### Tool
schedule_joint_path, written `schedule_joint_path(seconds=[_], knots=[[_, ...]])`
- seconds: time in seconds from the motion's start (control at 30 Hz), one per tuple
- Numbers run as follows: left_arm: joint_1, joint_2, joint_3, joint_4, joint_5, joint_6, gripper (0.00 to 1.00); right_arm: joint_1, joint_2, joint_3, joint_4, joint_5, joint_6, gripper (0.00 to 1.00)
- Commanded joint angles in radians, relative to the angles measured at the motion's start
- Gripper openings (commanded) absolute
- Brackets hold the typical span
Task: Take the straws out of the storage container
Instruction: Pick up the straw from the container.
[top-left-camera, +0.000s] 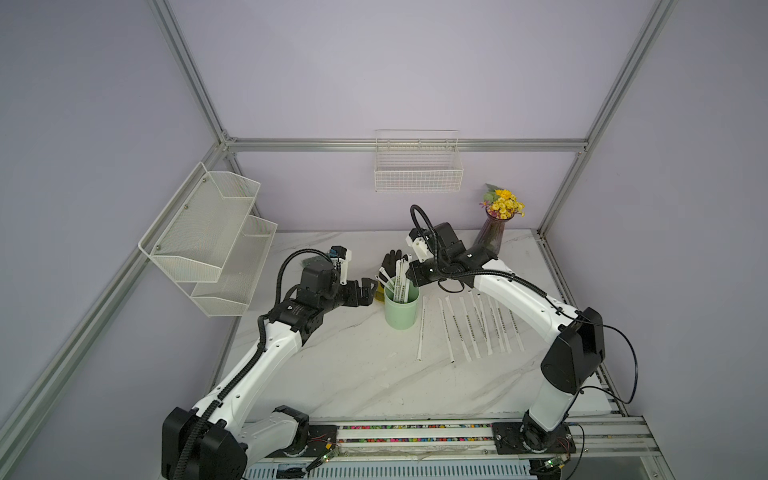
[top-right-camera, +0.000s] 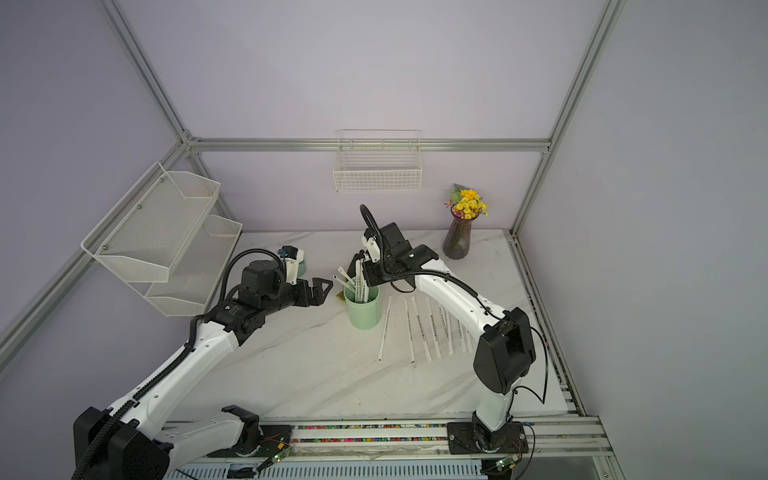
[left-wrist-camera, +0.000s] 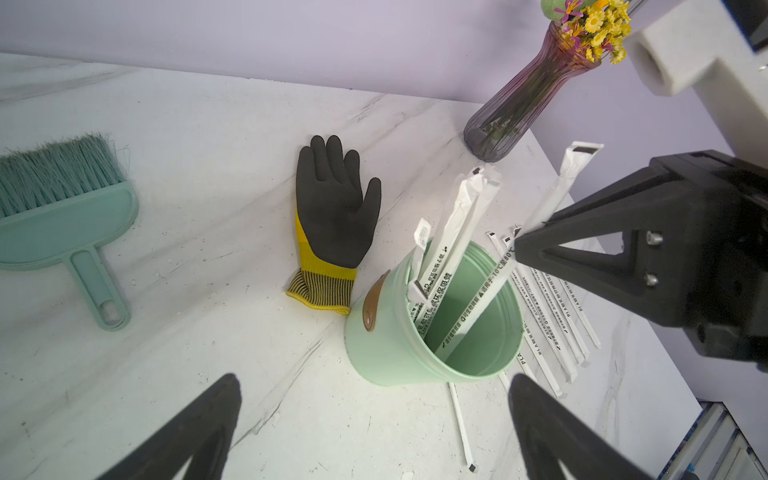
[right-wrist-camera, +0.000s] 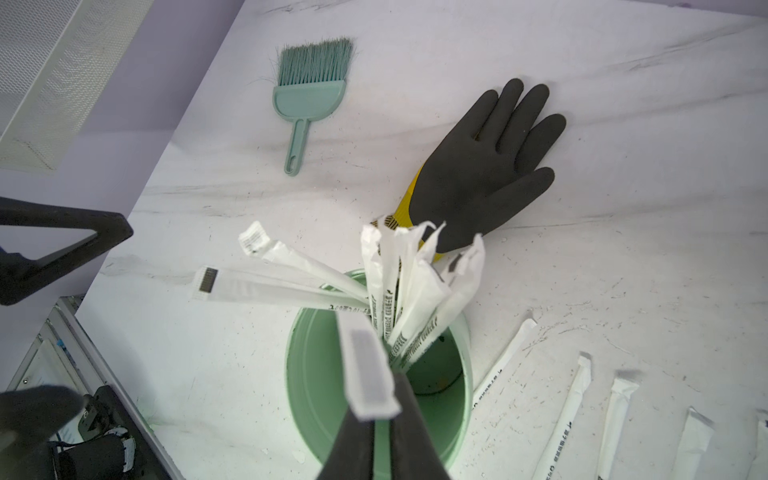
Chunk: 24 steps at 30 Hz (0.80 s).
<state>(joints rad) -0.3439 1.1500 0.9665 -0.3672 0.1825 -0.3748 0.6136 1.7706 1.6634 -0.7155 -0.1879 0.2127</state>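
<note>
Marble table (top-left-camera: 353, 374) open between arms; right gripper (right-wrist-camera: 384, 415) pinches straw (right-wrist-camera: 365, 365) above storage container (top-left-camera: 401, 316) rim; left gripper (top-left-camera: 368, 291) spread wide beside.

Matt white paper, crumpled at the tips, sleeves the straws (right-wrist-camera: 374, 274), which stand in a smooth, faintly glossy mint storage container (left-wrist-camera: 386, 353). The bench (left-wrist-camera: 208, 174) has a polished, marble-look top, lightly scuffed. A glove (left-wrist-camera: 332, 199) pairs grainy matt rubber with a ribbed knit cuff. The brush (left-wrist-camera: 66, 224) is satin plastic with stiff bristles, and the vase (left-wrist-camera: 511, 112) is ribbed tinted glass.
</note>
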Motion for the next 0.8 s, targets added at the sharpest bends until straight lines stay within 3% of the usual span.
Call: schedule_joint_path(seconds=[0.0, 0.3, 0.6, 0.77], knots=[[-0.004, -0.015, -0.015, 0.027, 0.011, -0.004, 1.00, 0.005, -0.039, 0.008, -0.022, 0.024, -0.022, 0.12], [-0.003, -0.018, -0.015, 0.028, 0.011, -0.006, 1.00, 0.005, -0.124, 0.020, 0.001, 0.042, -0.015, 0.11], [-0.003, -0.014, -0.012, 0.030, 0.013, -0.004, 1.00, 0.003, -0.298, 0.044, 0.010, 0.060, 0.015, 0.10], [-0.003, -0.019, -0.014, 0.028, 0.013, -0.001, 1.00, -0.017, -0.363, 0.084, -0.049, 0.006, 0.038, 0.10]])
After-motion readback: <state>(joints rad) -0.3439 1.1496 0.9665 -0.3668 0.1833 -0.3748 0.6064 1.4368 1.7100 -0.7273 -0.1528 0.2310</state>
